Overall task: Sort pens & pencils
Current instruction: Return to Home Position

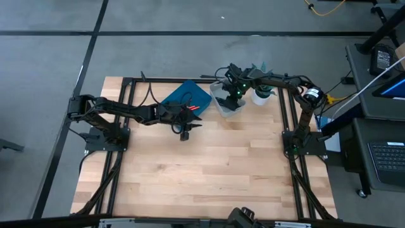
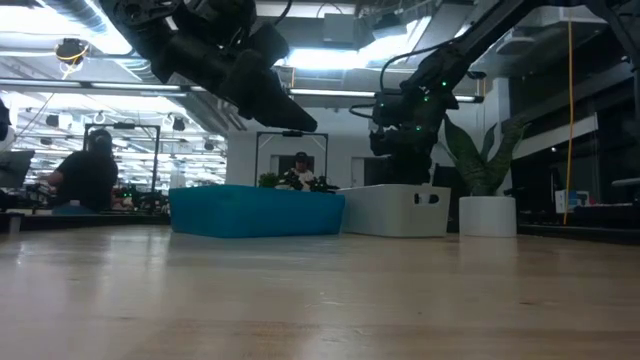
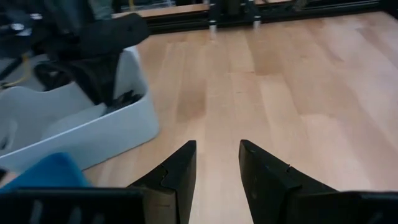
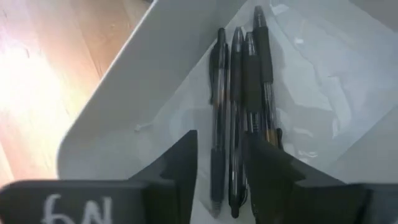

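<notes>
High view showed two containers at the far side of the table (image 1: 209, 171): a blue bin (image 1: 183, 95) on the left and a gray bin (image 1: 223, 104) just to its right, with a white plant pot (image 1: 260, 97) farther right. In the right wrist view the gray bin held the pens (image 4: 237, 112). There were four of them, slim, glossy and black with dark grips, lying side by side and touching along one wall. The bin held nothing else that could be seen. The pencils (image 1: 192, 109) showed only as a few red-orange slivers in the blue bin, partly hidden by the left arm, so they could not be counted. The right gripper (image 4: 221, 162) hung directly over the pens inside the gray bin, its fingers parted by a narrow gap and gripping nothing. The left gripper (image 3: 217, 168) hovered above bare wood just on the near side of the blue bin. Its fingers were likewise a little apart and empty. In the low view both bins and the pot stood in a row, and two people sat in the room beyond.
</notes>
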`<state>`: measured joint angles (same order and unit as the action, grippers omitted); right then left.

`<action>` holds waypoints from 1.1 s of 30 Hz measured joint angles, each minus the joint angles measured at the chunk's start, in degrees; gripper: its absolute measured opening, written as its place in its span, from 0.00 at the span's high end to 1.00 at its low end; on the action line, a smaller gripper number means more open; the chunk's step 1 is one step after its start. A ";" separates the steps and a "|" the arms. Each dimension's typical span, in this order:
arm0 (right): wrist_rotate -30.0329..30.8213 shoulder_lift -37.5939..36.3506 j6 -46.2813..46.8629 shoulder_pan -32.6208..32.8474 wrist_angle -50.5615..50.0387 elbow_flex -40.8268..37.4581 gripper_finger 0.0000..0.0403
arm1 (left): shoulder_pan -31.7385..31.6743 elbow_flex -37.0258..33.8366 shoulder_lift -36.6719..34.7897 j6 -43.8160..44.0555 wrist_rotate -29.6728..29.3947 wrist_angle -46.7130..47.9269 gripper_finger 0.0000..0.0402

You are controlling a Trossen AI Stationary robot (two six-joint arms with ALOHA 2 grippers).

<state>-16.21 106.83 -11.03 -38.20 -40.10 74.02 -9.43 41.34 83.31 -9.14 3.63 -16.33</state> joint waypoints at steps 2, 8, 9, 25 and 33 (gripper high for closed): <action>0.02 0.00 0.21 0.00 0.27 0.00 0.67 | -0.04 0.00 0.00 0.01 -1.94 0.02 0.71; 0.02 0.00 3.07 0.00 0.06 0.00 0.63 | -0.04 0.00 0.00 0.96 -4.60 0.31 0.71; 0.02 0.00 3.07 0.00 0.07 0.00 0.63 | -0.04 0.00 0.02 0.82 -4.55 0.43 0.71; -0.31 -18.73 1.86 4.28 -0.35 -0.20 0.62 | 0.04 0.04 -19.68 -0.26 -4.38 14.70 0.71; -0.44 -34.29 2.92 12.45 7.37 -7.20 0.62 | 1.11 -5.81 -38.83 1.39 0.39 21.46 0.71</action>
<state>-16.64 72.53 -8.10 -25.75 -32.74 66.82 -8.32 35.53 44.47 -7.76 4.01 5.13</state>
